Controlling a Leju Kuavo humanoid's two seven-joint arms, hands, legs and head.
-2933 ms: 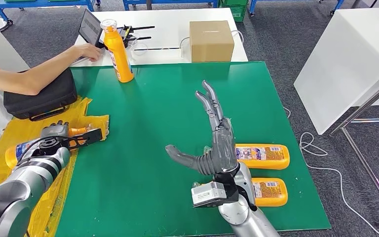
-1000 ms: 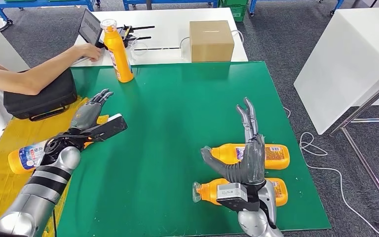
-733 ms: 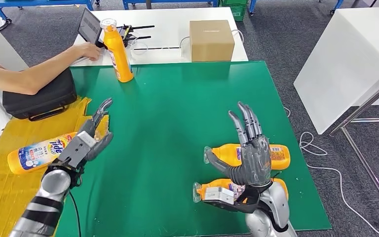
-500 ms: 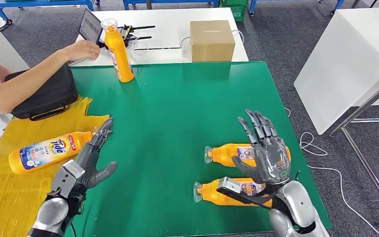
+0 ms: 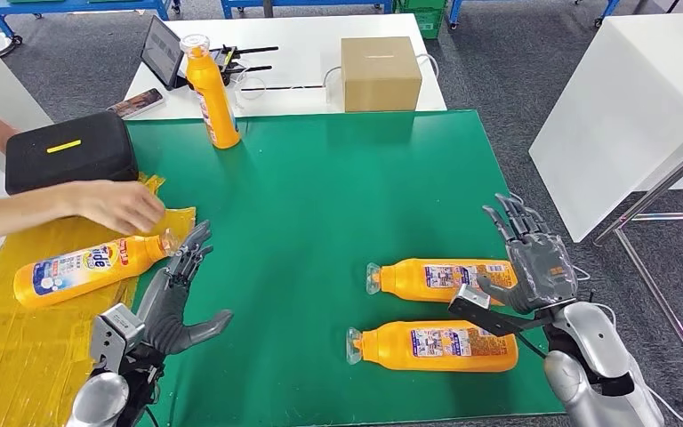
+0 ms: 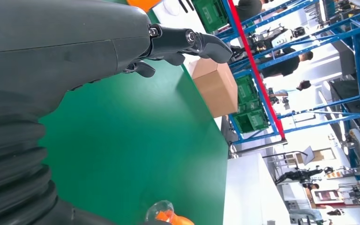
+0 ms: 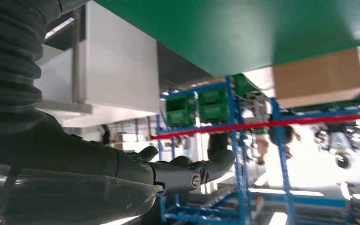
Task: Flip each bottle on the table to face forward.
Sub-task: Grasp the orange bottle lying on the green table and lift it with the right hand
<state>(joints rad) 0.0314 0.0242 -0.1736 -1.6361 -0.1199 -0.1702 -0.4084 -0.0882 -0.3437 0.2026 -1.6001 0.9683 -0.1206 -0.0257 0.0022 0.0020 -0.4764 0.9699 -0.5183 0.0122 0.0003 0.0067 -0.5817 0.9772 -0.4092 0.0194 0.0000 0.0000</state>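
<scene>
Comparing with half a second ago, you see the right hand has drawn off right of the two lying bottles, fingers spread and empty, while the left hand sits open near the left mat edge and a person's hand now reaches the fourth bottle; four bottles in all: far lying, near lying, one upright
</scene>
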